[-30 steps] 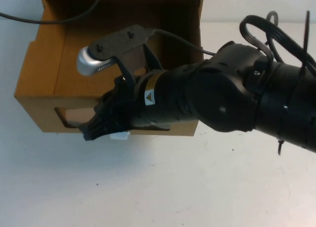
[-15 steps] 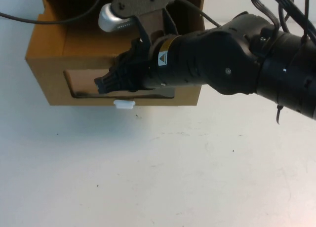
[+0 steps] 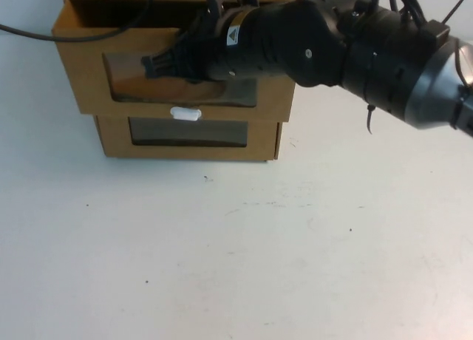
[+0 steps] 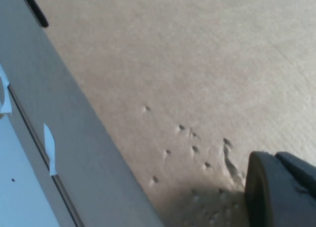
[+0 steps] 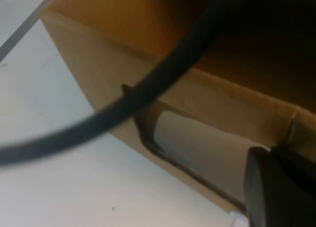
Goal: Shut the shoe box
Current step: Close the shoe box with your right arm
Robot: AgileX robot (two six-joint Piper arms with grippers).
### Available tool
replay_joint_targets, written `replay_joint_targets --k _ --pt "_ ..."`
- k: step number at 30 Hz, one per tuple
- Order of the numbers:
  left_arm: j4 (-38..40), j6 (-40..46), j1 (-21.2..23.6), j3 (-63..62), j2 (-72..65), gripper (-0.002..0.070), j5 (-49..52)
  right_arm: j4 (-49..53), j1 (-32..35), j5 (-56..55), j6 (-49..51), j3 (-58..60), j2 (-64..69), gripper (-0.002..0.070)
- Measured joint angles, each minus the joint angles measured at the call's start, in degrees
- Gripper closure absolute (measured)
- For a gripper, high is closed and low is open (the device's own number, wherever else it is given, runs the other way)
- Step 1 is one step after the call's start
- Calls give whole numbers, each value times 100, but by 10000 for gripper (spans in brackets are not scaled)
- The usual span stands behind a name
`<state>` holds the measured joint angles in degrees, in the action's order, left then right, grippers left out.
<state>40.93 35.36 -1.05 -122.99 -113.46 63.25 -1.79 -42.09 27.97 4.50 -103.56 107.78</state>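
Jaws cannot be told apart or together on either arm — the right gripper (image 3: 151,65) is pressed to the shoe box (image 3: 89,74) window at the bench's far edge, seemingly to push the drawer in; the left gripper (image 4: 281,190) is seen only against cardboard.

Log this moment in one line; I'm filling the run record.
shoe box: drawer only partly in | right gripper: at window panel | left gripper: against cardboard | lower box: beneath
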Motion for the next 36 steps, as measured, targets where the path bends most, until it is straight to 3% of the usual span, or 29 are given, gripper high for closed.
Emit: replay_joint_targets --k 11,20,36 --pt "0 0 0 -9 0 680 4 -182 325 99 -41 -1033 711 687" --pt "0 -4 0 -9 0 680 34 -1577 471 1589 -1206 -1646 886 687" --pt "13 -4 0 -9 0 680 56 -1647 535 1016 -1292 -2050 1064 687"
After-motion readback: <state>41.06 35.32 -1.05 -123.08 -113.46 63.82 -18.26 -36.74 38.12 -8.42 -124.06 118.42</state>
